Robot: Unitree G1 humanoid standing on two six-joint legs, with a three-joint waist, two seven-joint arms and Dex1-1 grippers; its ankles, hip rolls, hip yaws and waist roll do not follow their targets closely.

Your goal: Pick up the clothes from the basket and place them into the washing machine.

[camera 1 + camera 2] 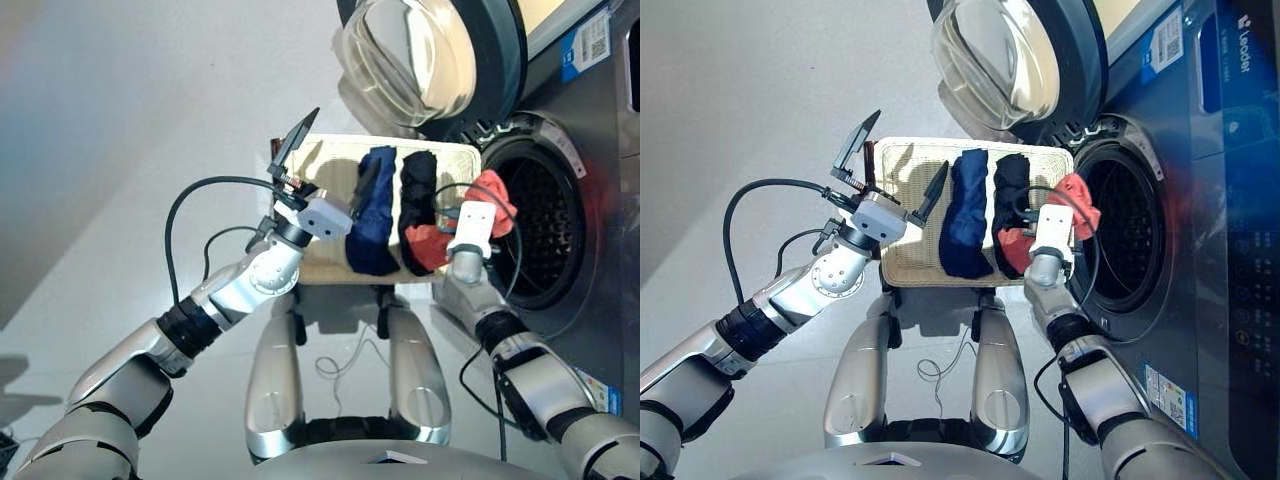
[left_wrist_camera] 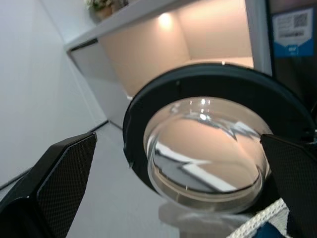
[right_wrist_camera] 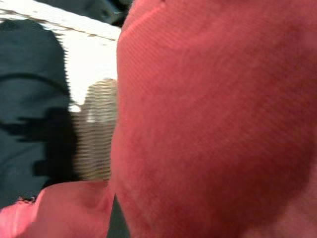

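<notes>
Right eye view showed us carrying the coral-red bundle [image 1: 1077, 208] in our right gripper [image 1: 1055, 228], clamped on it between the basket [image 1: 902, 170] and the washing machine [image 1: 1200, 180] drum mouth. Next, we judged, it must go through the opening. Navy bundle [image 1: 967, 212] and black bundle [image 1: 1010, 195] lay in the basket. Left gripper [image 1: 895, 170] hovered spread wide, empty.
</notes>
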